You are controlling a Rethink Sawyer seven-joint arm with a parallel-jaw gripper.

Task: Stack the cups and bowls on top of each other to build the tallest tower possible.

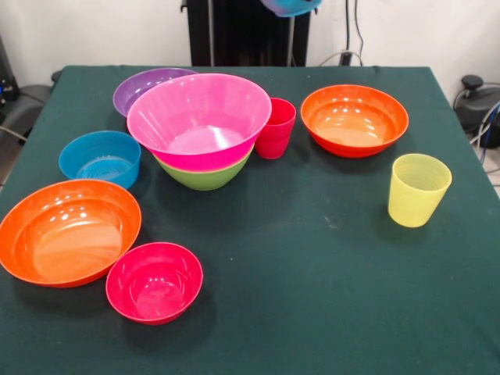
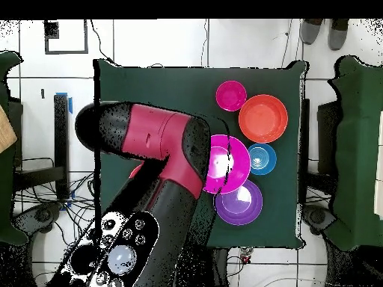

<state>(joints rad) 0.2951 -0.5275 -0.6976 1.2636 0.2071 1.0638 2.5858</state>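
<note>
Green cloth covered the table (image 1: 312,297). Beside the tower (image 1: 200,129), the red cup (image 1: 275,127) touched its rim. High behind it, the gripper (image 1: 291,6) carried a blue bowl (image 1: 295,8); an off-centre drop could tip it.

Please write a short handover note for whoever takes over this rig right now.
Pincer: hidden by the arm in the overhead view, but ordered fully closed. A small blue bowl hangs above the table's far edge, apparently carried.
Done: the pink bowl sits nested in the green bowl.
Left on the table: purple bowl, second blue bowl, two orange bowls, red-pink bowl, red cup and yellow cup, all upright.
</note>
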